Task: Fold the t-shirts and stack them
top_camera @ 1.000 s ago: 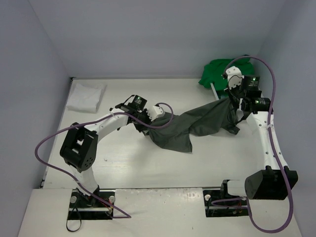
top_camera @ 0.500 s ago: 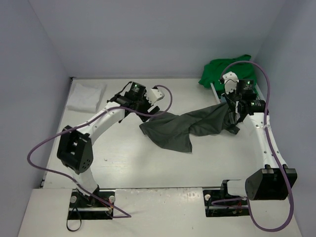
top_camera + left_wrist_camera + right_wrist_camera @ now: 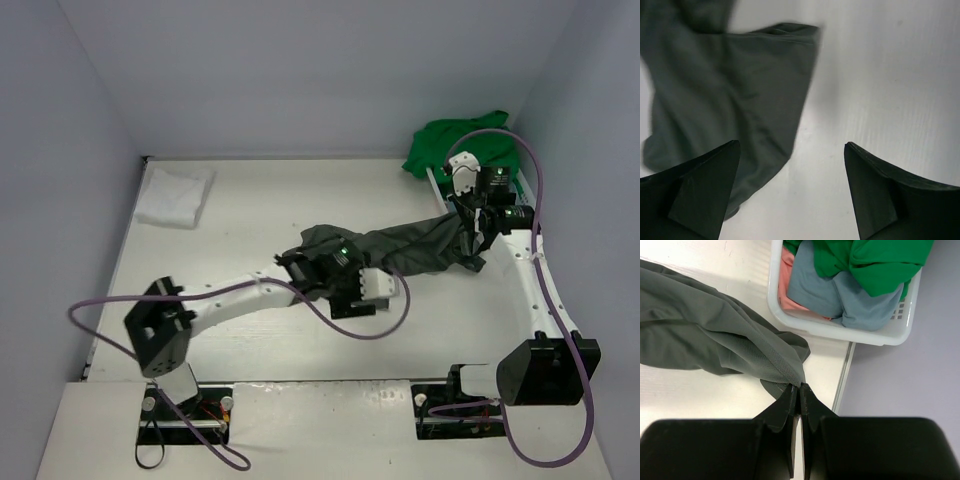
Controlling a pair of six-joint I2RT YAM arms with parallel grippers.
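White surface point(image 3: 250, 220), pale walls; dark grey-olive shirt point(image 3: 410, 250) stretched across the middle.
Right fingers point(image 3: 800, 395) pinched together on the shirt's hem, just beside the white basket point(image 3: 840, 330). Left fingers point(image 3: 705, 195) spread wide, holding nothing, over the shirt's other end and bare surface. Green shirt point(image 3: 880, 265) and light blue shirt point(image 3: 840, 295) lie in the basket. Folded white shirt point(image 3: 175, 195) in the far left corner.

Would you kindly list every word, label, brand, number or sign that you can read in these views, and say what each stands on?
There is no readable text in any view.
The dark grey-olive t-shirt, green t-shirt, folded white t-shirt and white basket are plain.
No lettering shows on the left arm or right arm.
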